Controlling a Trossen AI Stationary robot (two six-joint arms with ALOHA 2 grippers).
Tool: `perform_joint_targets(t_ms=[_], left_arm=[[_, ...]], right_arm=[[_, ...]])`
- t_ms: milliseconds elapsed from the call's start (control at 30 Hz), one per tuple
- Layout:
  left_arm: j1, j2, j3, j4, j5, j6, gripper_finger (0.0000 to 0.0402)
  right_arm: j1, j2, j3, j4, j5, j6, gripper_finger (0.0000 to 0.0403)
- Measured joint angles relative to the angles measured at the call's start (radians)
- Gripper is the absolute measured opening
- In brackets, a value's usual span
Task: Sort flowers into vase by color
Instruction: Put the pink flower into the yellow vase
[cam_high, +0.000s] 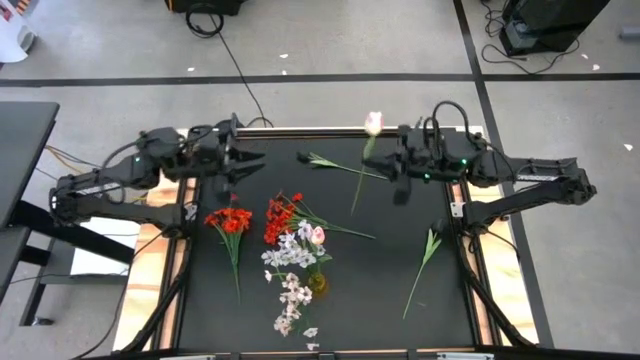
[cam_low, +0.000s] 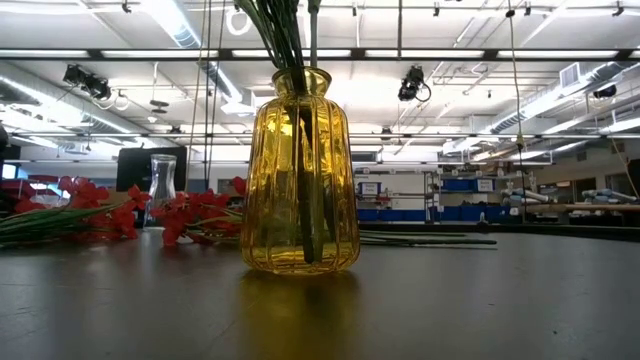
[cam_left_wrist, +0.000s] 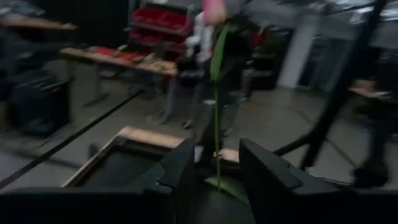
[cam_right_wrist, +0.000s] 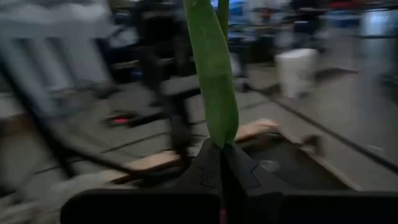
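My right gripper (cam_high: 392, 168) (cam_right_wrist: 221, 152) is over the far middle of the table, shut on a pale pink tulip (cam_high: 374, 123). My left gripper (cam_high: 250, 160) (cam_left_wrist: 217, 152) hovers open over the far left part of the table, pointing at that tulip (cam_left_wrist: 215, 74) and touching nothing. A yellow glass vase (cam_low: 300, 170) (cam_high: 317, 283) stands near the middle of the table with white-lilac sprays (cam_high: 290, 258) in it. Red blossom clusters (cam_high: 230, 218) (cam_low: 190, 215) lie flat on the table, left of the vase. My right gripper pinches the tulip's green stem (cam_right_wrist: 221, 134) between its two fingers, right where a long leaf (cam_right_wrist: 214, 68) rises from it. The fingers come in level from the table's right, across the stem. The tulip is lifted clear, roughly upright, bud (cam_left_wrist: 214, 9) on top.
Dark tulips with green leafy stems lie near the far middle (cam_high: 325, 160) and on the right side (cam_high: 425, 255) of the table. More red blossoms (cam_high: 280, 215) lie around the vase. A clear vase (cam_low: 162, 185) stands farther back. Wooden rails (cam_high: 160, 265) edge the table.
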Motion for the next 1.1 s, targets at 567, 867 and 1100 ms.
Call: perform_joint_targets(t_ms=[567, 867, 1100], left_arm=[[-0.124, 0.014, 0.0, 0.036, -0.061, 0.179, 0.0219], [-0.124, 0.014, 0.0, 0.033, -0.061, 0.181, 0.0222], [-0.124, 0.014, 0.0, 0.034, -0.061, 0.18, 0.0222]], right_arm=[[0.289, 0.15, -0.066, 0.222, -0.038, -0.273, 0.0006], [0.327, 0.215, -0.067, 0.365, -0.092, -0.315, 0.0005], [0.299, 0.262, -0.066, 0.411, -0.275, -0.297, 0.0005]])
